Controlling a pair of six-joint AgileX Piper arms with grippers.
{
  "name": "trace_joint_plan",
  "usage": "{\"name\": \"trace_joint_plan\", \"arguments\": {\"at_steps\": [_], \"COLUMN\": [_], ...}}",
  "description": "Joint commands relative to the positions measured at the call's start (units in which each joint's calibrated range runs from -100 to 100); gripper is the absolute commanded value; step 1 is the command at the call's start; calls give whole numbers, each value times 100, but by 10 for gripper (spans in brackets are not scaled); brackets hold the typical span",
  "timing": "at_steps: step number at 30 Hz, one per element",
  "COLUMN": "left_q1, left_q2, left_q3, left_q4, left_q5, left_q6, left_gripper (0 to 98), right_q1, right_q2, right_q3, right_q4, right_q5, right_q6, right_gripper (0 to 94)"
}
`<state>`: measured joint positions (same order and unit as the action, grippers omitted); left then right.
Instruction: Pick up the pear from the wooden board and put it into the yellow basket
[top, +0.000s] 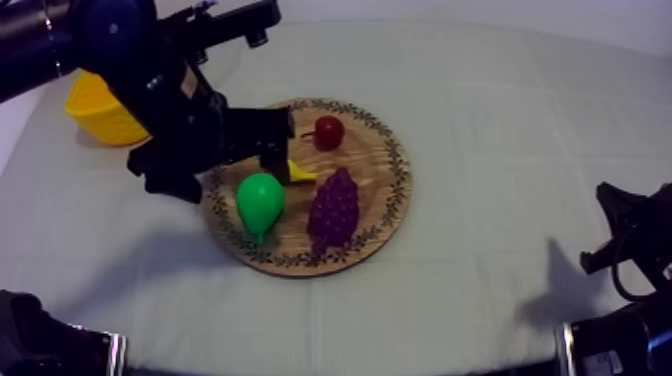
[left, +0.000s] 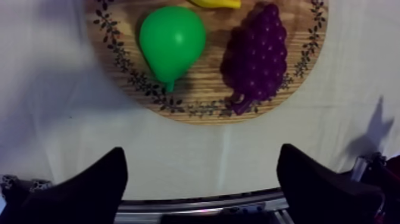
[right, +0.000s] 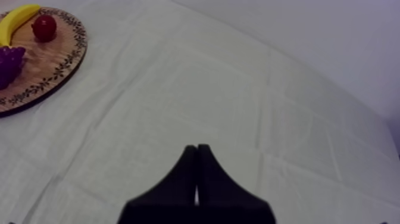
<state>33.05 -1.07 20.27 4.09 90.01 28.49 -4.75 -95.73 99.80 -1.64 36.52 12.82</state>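
**Poised wide open short of the pear**

Hovering with the left gripper (left: 202, 154) spread wide, black fingers (left: 89, 190) well apart and clamped on nothing. Looking down past them onto the grey-white cloth (left: 53, 119), just short of the round wooden board (left: 205, 89). Finding the pear (left: 172, 39) there: green, lying on the board near the patterned rim, narrow end toward that rim, untouched. Just beside it on the board, the bunch of grapes (left: 256, 56), purple. Beyond the pear, a sliver of the banana (left: 214, 3).

From above, coming in with the left arm (top: 190, 110) from the upper left, across the board's far-left edge and over part of the banana. Near the far rim, apart from the other fruit, the small red fruit (top: 328, 132). Behind the arm, off the board at the table's left, the yellow basket (top: 95, 110), partly hidden.

Low at the right side, resting with the right gripper (right: 196, 149) pressed together into a narrow wedge, gripping nothing, over bare cloth and well apart from the board.
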Motion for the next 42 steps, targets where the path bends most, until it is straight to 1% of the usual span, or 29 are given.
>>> {"name": "trace_joint_plan", "arguments": {"at_steps": [1,8,12,16,33,37,42], "left_q1": [-32,-162,-236,-288,-423,-464,-490], "left_q2": [88,635,1019,1377,2609,2735,2884], "left_q3": [89,445,591,611,-226,-314,-419], "left_q4": [-9,-22,24,67,88,88,50], "left_q5": [-67,-496,-841,-1087,-1234,-1232,-1101], "left_q6": [-12,-120,-280,-364,-519,-540,-497], "left_gripper": [952,952,954,955,945,914,804], "right_q1": [0,0,0,0,0,0,0], "right_q2": [-3,-3,-3,-3,-3,-3,-3], "right_q3": [-2,-2,-2,-2,-2,-2,-2], "right_q4": [1,1,1,1,1,1,1], "right_q5": [2,2,2,2,2,2,2], "right_q6": [0,0,0,0,0,0,0], "right_gripper": [2,2,2,2,2,2,2]}}
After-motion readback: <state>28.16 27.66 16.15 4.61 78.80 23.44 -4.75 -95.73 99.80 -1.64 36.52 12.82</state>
